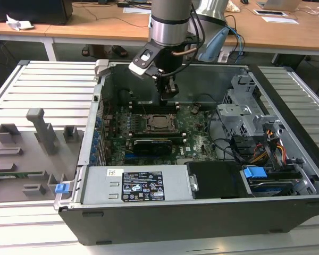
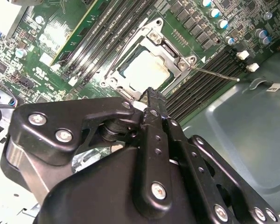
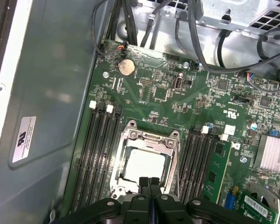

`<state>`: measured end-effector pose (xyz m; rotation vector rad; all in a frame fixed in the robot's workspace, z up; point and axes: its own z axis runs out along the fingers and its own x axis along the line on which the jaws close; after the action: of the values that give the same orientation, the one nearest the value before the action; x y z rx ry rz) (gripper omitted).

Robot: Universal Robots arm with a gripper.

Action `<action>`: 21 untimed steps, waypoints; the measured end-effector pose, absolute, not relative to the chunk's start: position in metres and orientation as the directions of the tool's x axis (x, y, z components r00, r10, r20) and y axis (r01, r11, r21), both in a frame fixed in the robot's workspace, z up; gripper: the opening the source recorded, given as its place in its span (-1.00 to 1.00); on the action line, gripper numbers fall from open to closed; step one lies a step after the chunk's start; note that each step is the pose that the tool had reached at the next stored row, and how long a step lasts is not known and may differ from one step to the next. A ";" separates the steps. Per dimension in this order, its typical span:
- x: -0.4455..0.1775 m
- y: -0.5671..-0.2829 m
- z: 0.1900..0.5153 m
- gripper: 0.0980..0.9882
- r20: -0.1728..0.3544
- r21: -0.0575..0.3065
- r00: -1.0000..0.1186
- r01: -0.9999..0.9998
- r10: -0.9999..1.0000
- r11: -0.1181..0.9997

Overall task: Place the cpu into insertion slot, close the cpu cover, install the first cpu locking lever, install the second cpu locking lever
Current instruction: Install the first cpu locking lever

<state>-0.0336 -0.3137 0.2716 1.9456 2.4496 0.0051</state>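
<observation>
The cpu [image 3: 142, 164] sits in the insertion slot [image 3: 119, 164] on the green motherboard [image 3: 177, 102]. Its pale silver face shows through the window of the cpu cover [image 3: 129, 140], which appears to lie flat over it. The gripper [image 3: 149, 180] hangs just above one edge of the socket, its two black fingers pressed together on nothing, and a thin metal lever [image 2: 214, 73] angles out from a socket corner across the memory slots [image 2: 200, 91].
</observation>
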 end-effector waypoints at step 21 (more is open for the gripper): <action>-0.034 -0.314 0.272 -0.97 -0.008 0.011 -0.264 0.965 0.965 0.264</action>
<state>-0.0336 -0.3137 0.2716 1.8981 2.4867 0.0056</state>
